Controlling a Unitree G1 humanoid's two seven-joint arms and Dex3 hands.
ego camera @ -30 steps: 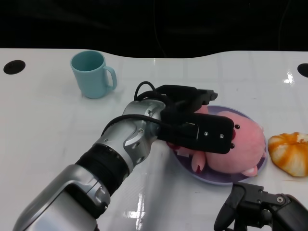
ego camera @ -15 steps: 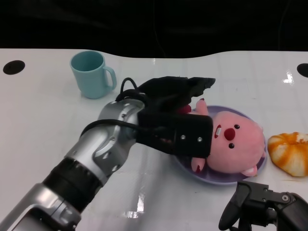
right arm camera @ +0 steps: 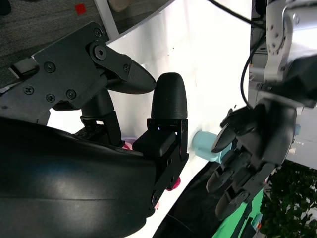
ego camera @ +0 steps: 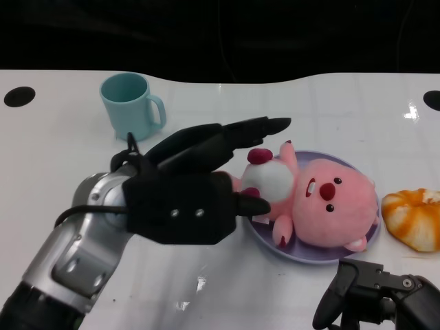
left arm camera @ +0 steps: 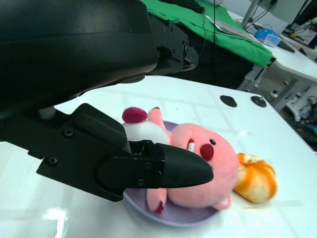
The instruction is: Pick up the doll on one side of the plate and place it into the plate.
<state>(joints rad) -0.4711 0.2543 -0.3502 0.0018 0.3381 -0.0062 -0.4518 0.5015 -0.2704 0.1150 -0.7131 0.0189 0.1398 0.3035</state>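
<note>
head view: pink doll lies on its back in the purple plate, head toward the robot's right, white belly up. left hand is just left of the plate, fingers apart and stretched over the doll's near end, holding nothing; thumb tip sits by the doll's belly, contact unclear. right hand is held up over the desk edge, near the plate; fingers look shut and empty. teal mug stands well behind the left hand. orange bun lies just right of the plate.
</note>
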